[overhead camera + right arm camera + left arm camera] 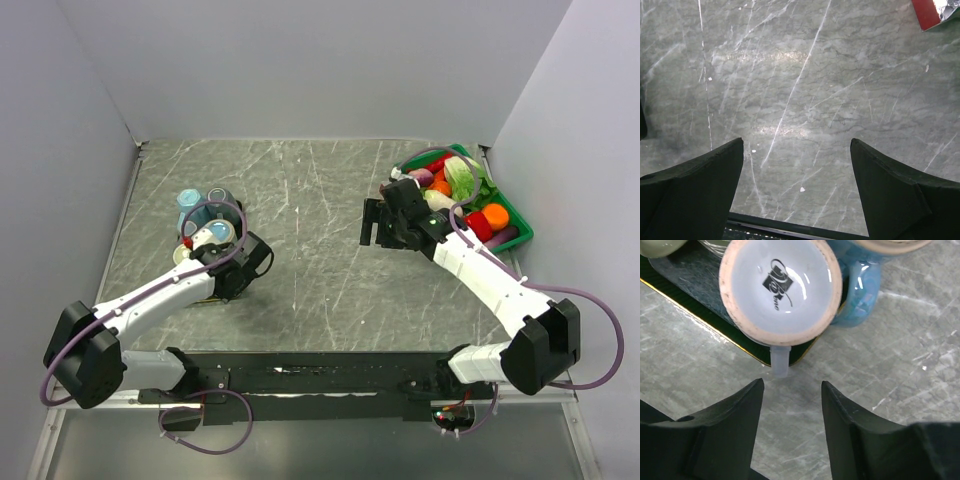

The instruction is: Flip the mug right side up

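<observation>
Just short of the inverted mug (781, 290), the left gripper (791, 390) hangs open and empty. Well right of the mug, the right gripper (796, 155) gapes wide, holding nothing.

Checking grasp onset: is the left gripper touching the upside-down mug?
Apart. The left wrist view shows bare table between the open left gripper and the mug handle.

**Bright, even light with a few hot spots**

The light is soft and comes from overhead, so shadows under both arms are faint. The right wrist view shows pale glare bands on the table (775, 57). In the left wrist view, white glints sit on the mug (780, 287) base, whose near edge looks a bit soft.
</observation>
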### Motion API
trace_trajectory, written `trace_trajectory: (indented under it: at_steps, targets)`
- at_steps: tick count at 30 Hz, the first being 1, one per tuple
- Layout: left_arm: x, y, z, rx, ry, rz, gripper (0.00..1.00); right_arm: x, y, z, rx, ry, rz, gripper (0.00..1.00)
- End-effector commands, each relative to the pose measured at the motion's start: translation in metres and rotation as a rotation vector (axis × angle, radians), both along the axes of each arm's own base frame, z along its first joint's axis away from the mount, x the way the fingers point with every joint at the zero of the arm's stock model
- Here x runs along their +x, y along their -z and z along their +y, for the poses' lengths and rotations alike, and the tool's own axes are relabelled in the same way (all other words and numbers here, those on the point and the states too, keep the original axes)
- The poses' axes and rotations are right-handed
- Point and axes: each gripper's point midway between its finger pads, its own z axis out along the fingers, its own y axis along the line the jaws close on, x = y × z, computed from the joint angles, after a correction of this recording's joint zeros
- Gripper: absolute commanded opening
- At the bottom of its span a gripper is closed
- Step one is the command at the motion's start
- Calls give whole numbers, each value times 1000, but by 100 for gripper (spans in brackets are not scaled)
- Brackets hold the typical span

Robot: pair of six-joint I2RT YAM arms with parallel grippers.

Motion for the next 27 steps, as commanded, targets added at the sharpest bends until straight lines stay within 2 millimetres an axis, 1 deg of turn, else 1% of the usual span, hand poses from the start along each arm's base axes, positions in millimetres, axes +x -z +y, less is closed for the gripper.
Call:
trace_trajectory:
  at_steps: [1,4,9,14,17,18,20,21,23,27]
  targets:
    - [5,-4,5,10,-16,-55,51,1,-5,-4,1,4,-21,93]
    - [12,-10,1,18,11,-77,47,3,-8,-3,5,-1,-21,92]
    - [10,-5,11,81,11,-51,51,7,-12,-1,8,-5,-31,92]
    - [5,0,15,87,22,-40,54,8,-9,-1,4,-4,-20,91]
    - [7,7,18,68,25,-39,50,9,-10,-1,4,-2,-23,92]
    - [8,8,18,61,26,-37,47,9,-10,-1,2,-2,-24,92]
    - [14,8,19,37,31,-49,44,9,-9,-1,-3,-3,-21,92]
    - [17,8,19,30,35,-53,41,9,-8,-1,-6,-3,-17,92]
    - [21,6,20,30,38,-67,40,9,-7,-2,-12,-3,-12,91]
    - [23,12,24,35,31,-47,41,10,-8,-1,-13,-1,-14,91]
